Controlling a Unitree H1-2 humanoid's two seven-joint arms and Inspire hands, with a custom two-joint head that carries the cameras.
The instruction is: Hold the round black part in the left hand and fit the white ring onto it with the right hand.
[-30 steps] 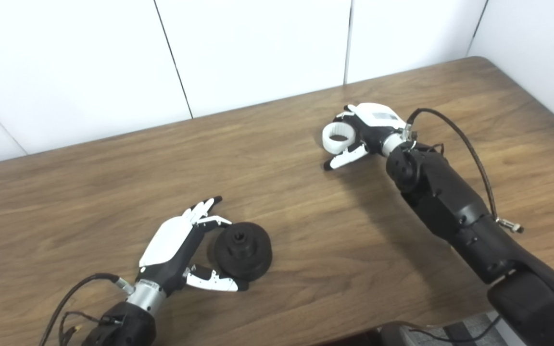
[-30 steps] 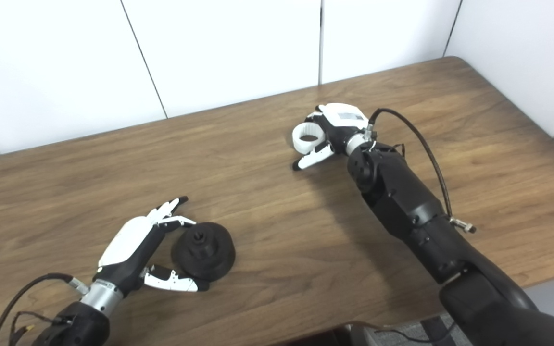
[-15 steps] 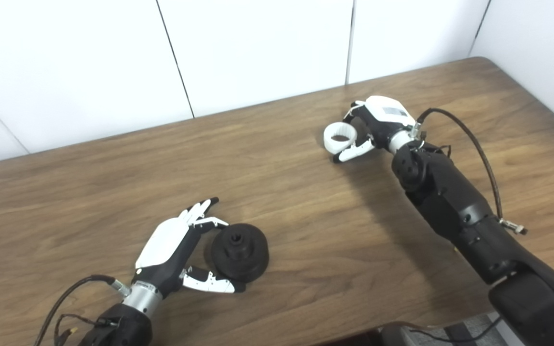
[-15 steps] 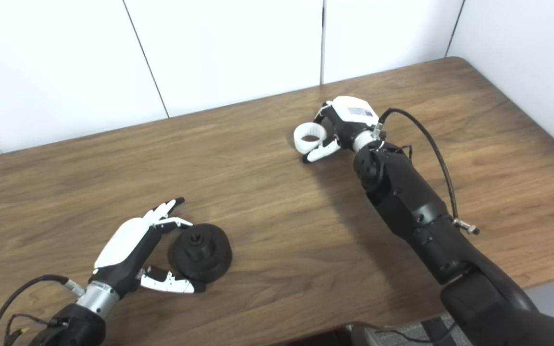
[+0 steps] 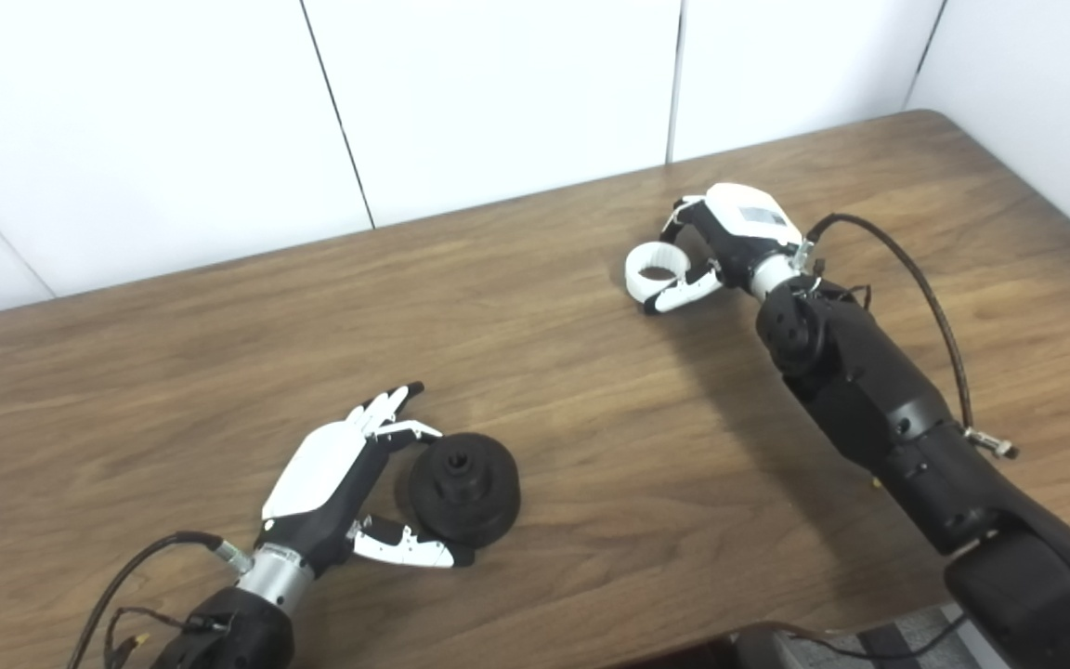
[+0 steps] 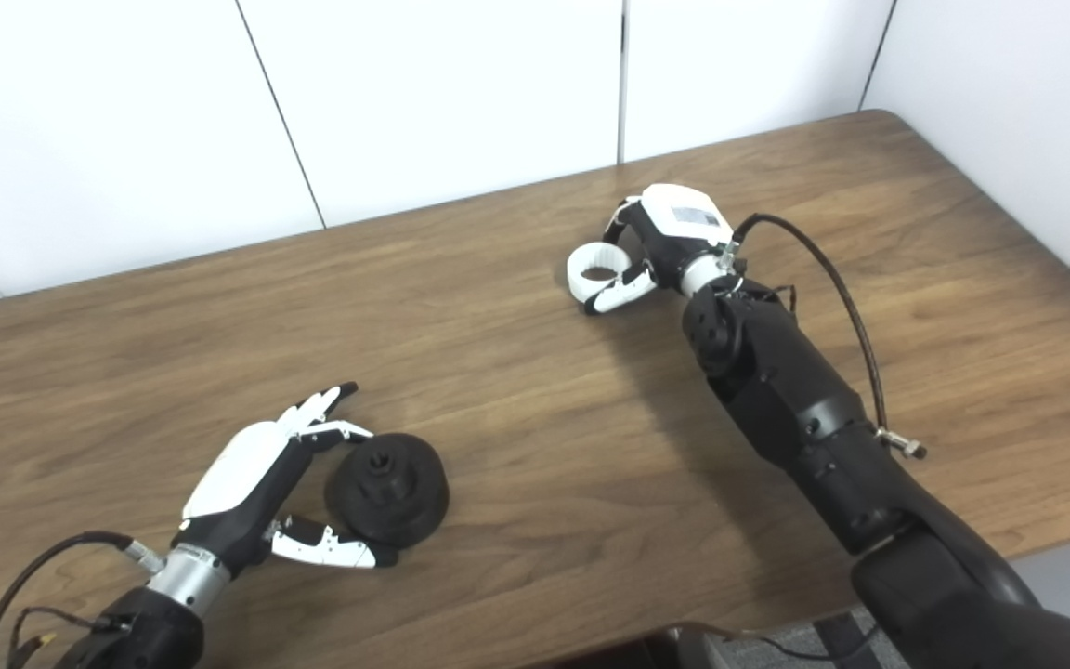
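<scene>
On the wooden table our right arm stretches toward 11 o'clock, right hand pinching the white ring between thumb and fingers. At 7 o'clock our left hand lies low, fingers spread around the round black part, touching its side.

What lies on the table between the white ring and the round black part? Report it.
Nothing visible. Only bare table separates the white ring, at the right robot hand, from the round black part at the left robot hand.

The right thumb hides part of the white ring's near edge.
</scene>
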